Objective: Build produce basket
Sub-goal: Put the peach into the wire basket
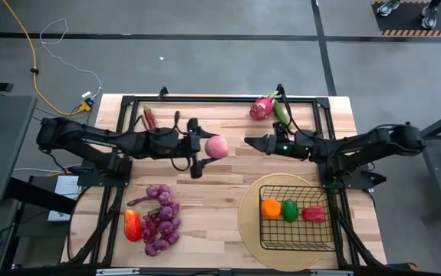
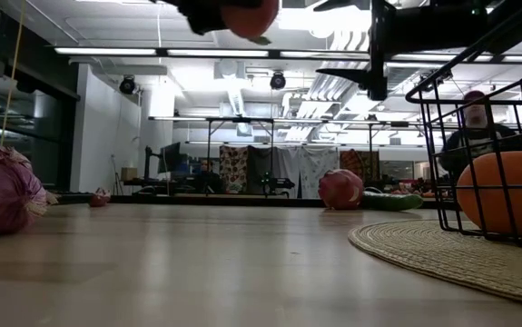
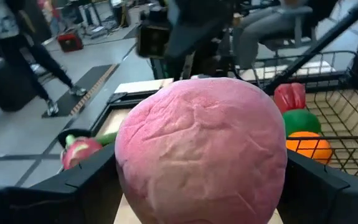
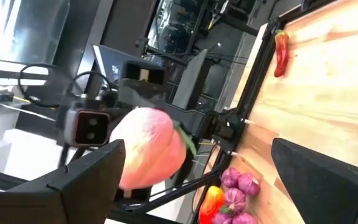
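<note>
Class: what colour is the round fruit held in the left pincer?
Pink; the fruit shows best in the left wrist view.

Overhead camera, table-level camera, two wrist cameras (facing each other), all sharing the pink fruit [image 1: 217, 146].

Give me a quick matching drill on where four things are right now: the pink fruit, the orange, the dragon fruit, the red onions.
Things:
1. pink fruit
2. orange
3. dragon fruit
4. red onions

Places:
A. inside the basket
B. table's far edge, beside the cucumber
C. held in the left gripper, above the table
D. near edge, left side, by an orange-red pepper

Pairs: 1-C, 2-A, 3-B, 4-D
</note>
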{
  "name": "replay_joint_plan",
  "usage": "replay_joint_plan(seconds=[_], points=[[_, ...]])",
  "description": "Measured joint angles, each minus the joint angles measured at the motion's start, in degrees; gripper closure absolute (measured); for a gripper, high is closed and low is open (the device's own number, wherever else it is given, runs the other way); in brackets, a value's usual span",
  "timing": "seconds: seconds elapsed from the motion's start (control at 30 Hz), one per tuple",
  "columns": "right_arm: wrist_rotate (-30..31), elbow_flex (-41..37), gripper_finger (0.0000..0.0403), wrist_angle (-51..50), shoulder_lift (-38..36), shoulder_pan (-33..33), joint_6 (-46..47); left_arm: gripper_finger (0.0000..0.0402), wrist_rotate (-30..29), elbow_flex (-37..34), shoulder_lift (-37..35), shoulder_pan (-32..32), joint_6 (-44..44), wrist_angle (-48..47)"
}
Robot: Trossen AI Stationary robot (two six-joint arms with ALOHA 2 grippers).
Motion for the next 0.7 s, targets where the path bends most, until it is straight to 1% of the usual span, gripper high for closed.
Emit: replay_joint_plan(seconds=[0.1, 0.2, 0.33, 0.4, 0.53, 0.7], points=[[0.77, 0.00, 0.0011, -0.36, 0.22, -0.18, 0.36, 0.0087, 1.74, 1.96, 2.72, 0.01, 0.88, 0.12], [4.09, 0.00, 0.0011, -1.28, 0.22, -0.36, 1.10, 0.0087, 2.41, 3.27, 4.89, -0.18, 0.85, 0.43], [4.20, 0.00, 0.0011, -1.21, 0.21, 0.20, 3.75, 0.0087, 2.55, 3.80, 7.84, -0.31, 0.87, 3.09], [2.35, 0.00, 0.0011, -1.01, 0.22, 0.66, 3.79, 0.0087, 2.57, 3.86, 9.18, -0.31, 0.26, 5.34], [-3.69, 0.00, 0.0011, -2.23, 0.20, 0.72, 6.26, 0.0087, 2.57, 3.88, 10.97, -0.28, -0.54, 6.84], [-6.86, -0.02, 0.0009, -4.62, 0.20, 1.58, 9.02, 0.0087, 2.55, 3.86, 11.48, -0.23, 1.53, 7.46]])
